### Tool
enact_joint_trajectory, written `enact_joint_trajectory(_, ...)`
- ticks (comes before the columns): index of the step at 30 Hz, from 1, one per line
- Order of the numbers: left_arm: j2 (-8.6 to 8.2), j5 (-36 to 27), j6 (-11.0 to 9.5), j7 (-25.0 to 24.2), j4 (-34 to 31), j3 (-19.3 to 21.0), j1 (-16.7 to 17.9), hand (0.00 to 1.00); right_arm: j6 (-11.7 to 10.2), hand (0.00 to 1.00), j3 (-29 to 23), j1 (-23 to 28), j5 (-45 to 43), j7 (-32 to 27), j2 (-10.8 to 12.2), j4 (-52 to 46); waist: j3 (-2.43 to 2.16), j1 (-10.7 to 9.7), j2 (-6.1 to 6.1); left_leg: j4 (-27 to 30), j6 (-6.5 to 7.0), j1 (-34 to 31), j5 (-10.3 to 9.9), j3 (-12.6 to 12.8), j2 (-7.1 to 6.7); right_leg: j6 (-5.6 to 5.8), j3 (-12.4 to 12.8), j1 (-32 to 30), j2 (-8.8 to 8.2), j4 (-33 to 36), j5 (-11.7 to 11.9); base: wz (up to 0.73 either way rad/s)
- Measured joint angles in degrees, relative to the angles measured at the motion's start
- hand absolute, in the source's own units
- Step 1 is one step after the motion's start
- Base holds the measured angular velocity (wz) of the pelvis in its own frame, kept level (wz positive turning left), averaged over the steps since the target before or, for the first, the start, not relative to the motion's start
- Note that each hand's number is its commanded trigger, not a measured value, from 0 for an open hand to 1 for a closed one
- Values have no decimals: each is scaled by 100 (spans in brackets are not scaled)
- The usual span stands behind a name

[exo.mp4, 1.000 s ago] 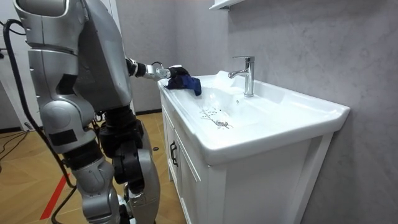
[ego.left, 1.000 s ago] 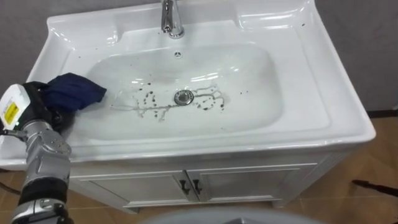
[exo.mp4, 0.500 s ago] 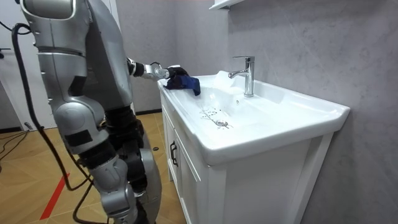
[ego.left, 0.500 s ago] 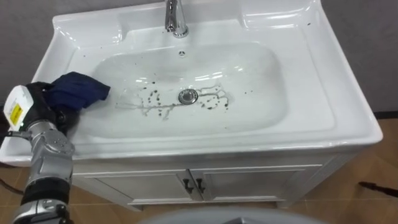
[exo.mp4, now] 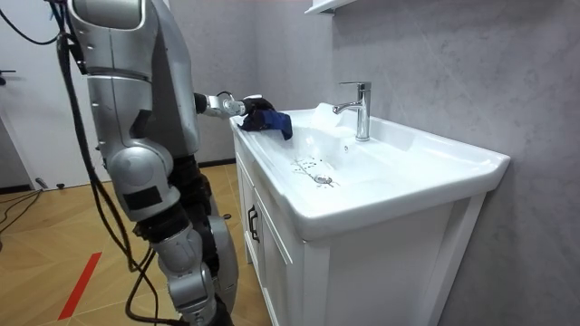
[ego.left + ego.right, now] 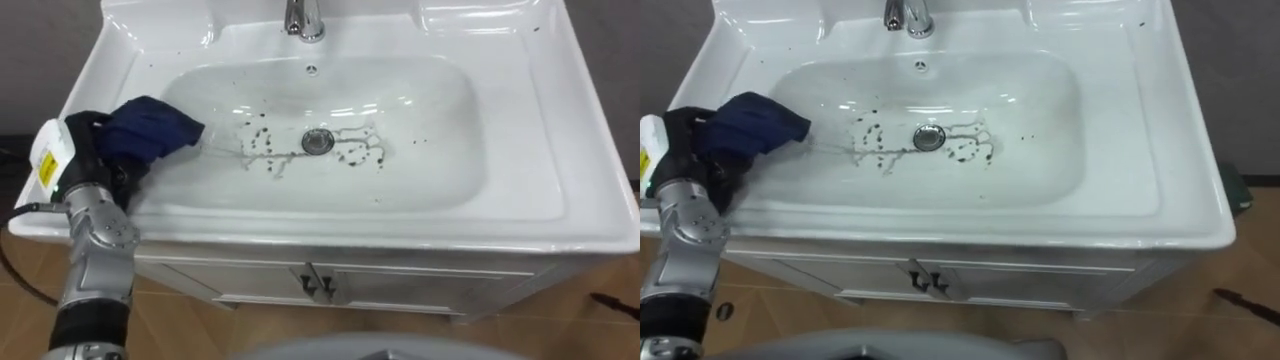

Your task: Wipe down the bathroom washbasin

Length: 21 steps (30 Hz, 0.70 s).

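Observation:
A white basin [image 6: 560,190] [image 6: 1140,150] [image 5: 435,172] has dark specks and a smeared trail of grime [image 6: 268,150] [image 6: 880,140] around its drain [image 6: 318,141] [image 6: 928,137]. My left hand [image 6: 98,155] [image 6: 695,150] [image 5: 237,107] is shut on a dark blue cloth [image 6: 155,127] [image 6: 758,122] [image 5: 270,119], which rests on the basin's left rim and hangs over the bowl's left slope. The cloth's tip lies just left of the grime.
A chrome tap [image 6: 303,17] [image 6: 908,16] [image 5: 360,109] stands at the back of the basin. Below is a white cabinet with two dark door handles [image 6: 318,287] [image 6: 924,282]. In the room view I stand at the basin's left end, by a grey wall.
The eye views have shifted as my body moved closer to the basin; the room view shows my torso stepping toward it. The hand and cloth stay at the left rim.

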Motion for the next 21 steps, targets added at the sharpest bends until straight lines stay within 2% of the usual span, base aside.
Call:
enact_joint_trajectory(4, 0, 3, -111, 27, -132, -202, -28, 100, -130, 0, 2, 3, 28, -55, 16, 62, -11, -35, 11, 20, 1, -4, -1, 0, -2, -1, -35, 18, -5, 11, 0, 1)
enact_joint_trajectory(8, 0, 15, -133, 28, -306, -353, -30, 100, -234, 0, -5, -2, 16, -61, 14, 314, -18, -43, 19, 37, -1, -12, -2, -22, 10, -8, -57, 19, 7, 28, 5, 3)
enact_joint_trajectory(12, 1, 13, -176, 28, -508, -356, -29, 100, -244, 0, -5, -10, -38, -46, 15, 442, -25, -141, 26, 46, 0, -32, -2, -49, 7, -11, -62, -5, 3, 62, 6, 3)
enact_joint_trajectory(17, -1, 21, -377, 30, -535, -363, -39, 100, -258, 0, -5, -4, -8, -31, 27, 477, -24, -208, 24, 144, 8, -72, -7, -54, 11, -15, -38, -12, 3, 85, 2, 0)
enact_joint_trajectory(21, -1, 15, -393, 16, -536, -367, -38, 100, -297, 0, -7, 36, 4, 16, 65, 490, -28, -242, 14, 127, 9, -66, -7, -55, 10, -19, -24, -21, -1, 87, -3, 0)
